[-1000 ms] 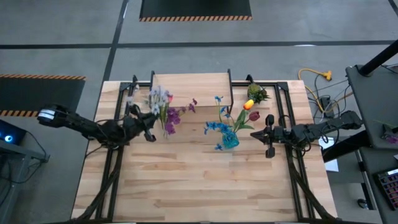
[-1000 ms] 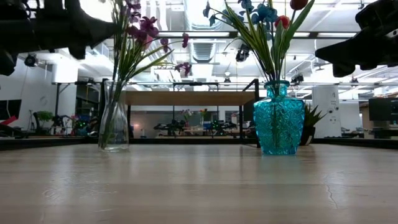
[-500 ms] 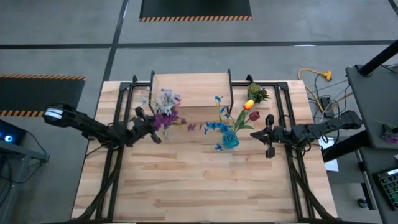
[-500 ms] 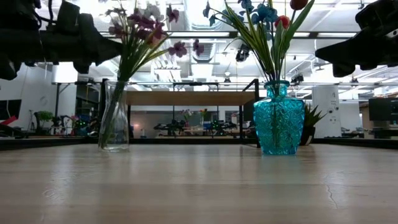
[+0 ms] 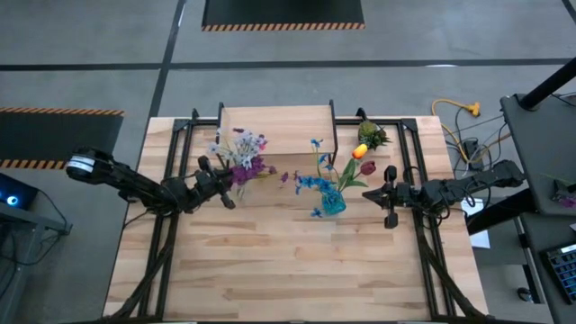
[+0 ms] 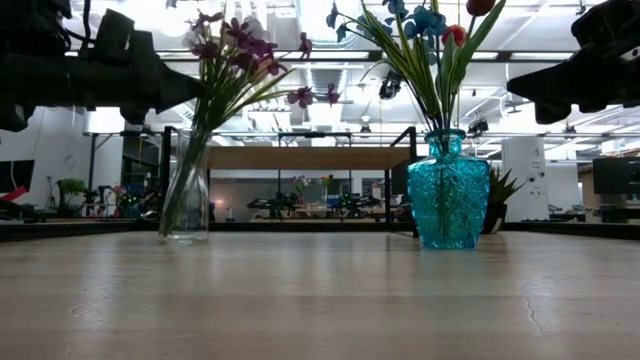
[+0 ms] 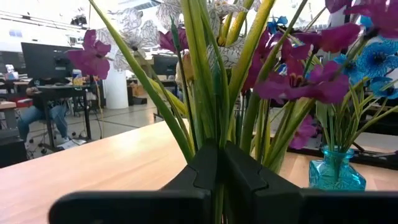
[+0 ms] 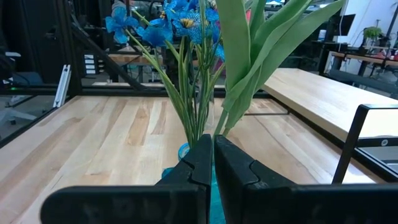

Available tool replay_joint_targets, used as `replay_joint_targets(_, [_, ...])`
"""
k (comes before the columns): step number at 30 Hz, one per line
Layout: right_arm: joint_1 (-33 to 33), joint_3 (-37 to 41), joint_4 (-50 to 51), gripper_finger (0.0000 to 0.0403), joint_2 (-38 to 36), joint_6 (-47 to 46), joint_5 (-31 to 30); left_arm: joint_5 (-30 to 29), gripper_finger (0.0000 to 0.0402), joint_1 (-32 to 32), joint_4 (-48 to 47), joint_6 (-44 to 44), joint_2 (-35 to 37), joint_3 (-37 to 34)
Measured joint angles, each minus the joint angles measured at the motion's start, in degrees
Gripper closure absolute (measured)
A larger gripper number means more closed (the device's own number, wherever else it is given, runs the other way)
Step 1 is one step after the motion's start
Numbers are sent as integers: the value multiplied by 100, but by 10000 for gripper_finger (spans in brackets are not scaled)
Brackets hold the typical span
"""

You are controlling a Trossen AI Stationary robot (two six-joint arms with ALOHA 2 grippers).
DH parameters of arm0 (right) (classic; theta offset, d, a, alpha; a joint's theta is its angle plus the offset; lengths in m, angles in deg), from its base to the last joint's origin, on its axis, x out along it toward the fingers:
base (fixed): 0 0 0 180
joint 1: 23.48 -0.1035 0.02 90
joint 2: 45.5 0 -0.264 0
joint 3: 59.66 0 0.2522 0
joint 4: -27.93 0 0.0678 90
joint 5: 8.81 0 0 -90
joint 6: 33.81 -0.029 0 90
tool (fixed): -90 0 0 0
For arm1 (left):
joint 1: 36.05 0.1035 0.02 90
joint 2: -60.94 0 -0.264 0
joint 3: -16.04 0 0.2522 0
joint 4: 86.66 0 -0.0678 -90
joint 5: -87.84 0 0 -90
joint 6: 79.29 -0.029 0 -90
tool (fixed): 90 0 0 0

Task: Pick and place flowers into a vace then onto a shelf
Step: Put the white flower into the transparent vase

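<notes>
My left gripper (image 7: 219, 163) clamped shut on green-stemmed purple and white flowers (image 5: 239, 160).
My right gripper (image 8: 213, 155), fingers pressed together, hovered just short of the turquoise glass vase (image 5: 333, 202).

My two arms are dark and slender, jointed in black segments; my left arm (image 5: 126, 183) carries a pale grey cylindrical cap at its shoulder end.

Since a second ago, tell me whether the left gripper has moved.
Yes. In the high view the left gripper, jaws shut on the purple flowers' stems, has shifted right, toward the turquoise vase; the blooms swung with it.
</notes>
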Motion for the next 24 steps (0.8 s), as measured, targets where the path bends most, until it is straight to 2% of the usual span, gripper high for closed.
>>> replay_joint_targets(14, [-1, 0, 0, 394, 0, 0, 3, 2, 394, -4, 2, 222, 49, -107])
replay_joint_targets(24, [-1, 0, 0, 394, 2, -11, 7, 2, 299, -4, -6, 279, 302, -114])
